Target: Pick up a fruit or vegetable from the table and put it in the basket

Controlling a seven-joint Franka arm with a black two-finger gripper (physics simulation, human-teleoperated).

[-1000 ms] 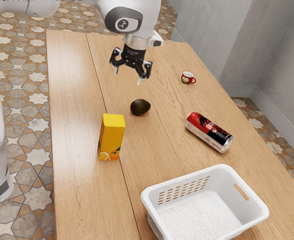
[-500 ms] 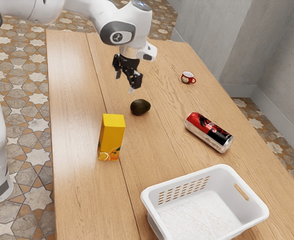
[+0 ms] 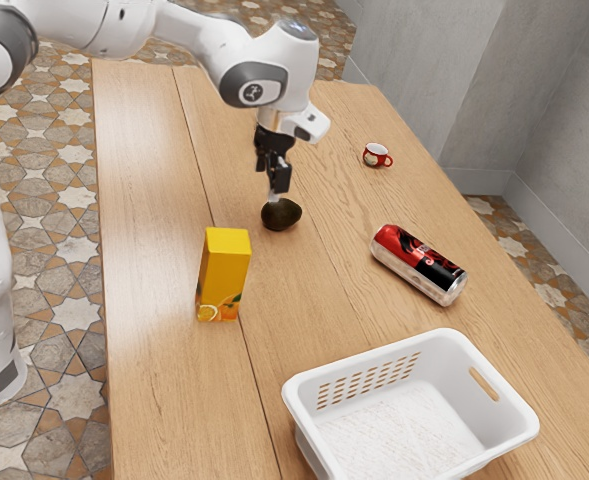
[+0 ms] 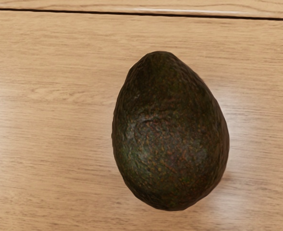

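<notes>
Here, we have our fingers (image 3: 274, 194) over the avocado (image 3: 281, 216) on the tabletop (image 3: 154, 300); we cannot tell how wide they stand.

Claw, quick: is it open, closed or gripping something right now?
Claw: over the avocado; whether it is open or closed can't be told from this angle.

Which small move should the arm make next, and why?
Probably a short descent toward the avocado: in the exterior view the gripper appears close over it, the wrist view looks down on it, and it lies on the table, not yet in the basket.
</notes>
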